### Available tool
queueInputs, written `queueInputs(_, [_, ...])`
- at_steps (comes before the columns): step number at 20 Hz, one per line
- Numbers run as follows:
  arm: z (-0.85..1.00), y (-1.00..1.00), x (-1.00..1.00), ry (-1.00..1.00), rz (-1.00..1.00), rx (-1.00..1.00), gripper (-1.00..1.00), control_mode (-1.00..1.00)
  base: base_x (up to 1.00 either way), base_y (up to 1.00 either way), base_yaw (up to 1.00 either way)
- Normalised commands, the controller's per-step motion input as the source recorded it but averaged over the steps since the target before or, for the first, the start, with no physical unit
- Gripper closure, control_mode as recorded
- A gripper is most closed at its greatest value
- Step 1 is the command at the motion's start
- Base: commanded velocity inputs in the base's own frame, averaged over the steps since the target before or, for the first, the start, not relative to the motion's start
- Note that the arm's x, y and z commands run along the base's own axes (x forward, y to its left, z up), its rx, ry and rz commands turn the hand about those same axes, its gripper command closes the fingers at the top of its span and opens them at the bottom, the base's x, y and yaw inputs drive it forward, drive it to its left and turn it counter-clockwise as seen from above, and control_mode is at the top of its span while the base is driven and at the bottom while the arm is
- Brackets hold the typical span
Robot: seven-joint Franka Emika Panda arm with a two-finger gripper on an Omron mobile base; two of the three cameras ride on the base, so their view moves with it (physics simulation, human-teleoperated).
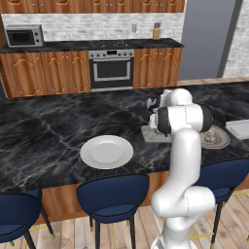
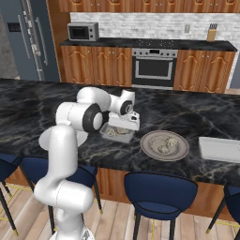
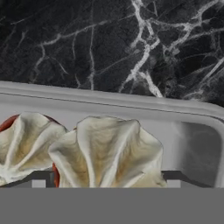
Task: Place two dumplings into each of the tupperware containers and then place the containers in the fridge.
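My gripper [image 3: 108,178] is down inside a pale tupperware container [image 3: 131,105] on the black marble counter, its two fingers spread wide. A beige crimped dumpling [image 3: 109,148] lies between them on the container floor. A second dumpling [image 3: 26,140] lies right beside it. From the base views the hand [image 2: 123,125] hangs over this container [image 2: 117,135] [image 1: 147,134]. More dumplings [image 2: 168,143] sit on a round grey plate [image 2: 152,152] [image 1: 221,142] just to its right. Another container [image 2: 220,149] [image 1: 238,129] stands further right. The slate-grey fridge [image 2: 28,42] is at the far left.
A round white plate [image 1: 107,151] lies on the counter left of the arm. Blue bar stools [image 1: 114,194] line the counter's near edge. A steel oven [image 2: 154,68], a microwave [image 2: 83,31] and wooden cabinets stand along the back wall.
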Motion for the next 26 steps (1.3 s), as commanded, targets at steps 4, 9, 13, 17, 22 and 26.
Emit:
queueInputs(4, [-0.2, -0.13, 0.09, 0.0, 0.0, 0.0, 1.0, -1.0, 0.0, 0.0, 0.0])
queueInputs(9, [0.0, 0.0, -0.05, 0.0, 0.0, 0.0, -1.0, -1.0, 0.0, 0.0, 0.0])
queueInputs(13, [0.09, 0.0, -0.09, 0.0, 0.0, 0.0, -1.0, -1.0, 0.0, 0.0, 0.0])
queueInputs(17, [0.03, 0.0, -0.19, 0.0, 0.0, 0.0, -1.0, -1.0, 0.0, 0.0, 0.0])
queueInputs(22, [0.32, 0.05, -0.33, 0.0, 0.0, 0.0, -1.0, -1.0, 0.0, 0.0, 0.0])
queueInputs(26, [0.39, 0.34, -0.3, 0.0, 0.01, 0.0, -1.0, -1.0, 0.0, 0.0, 0.0])
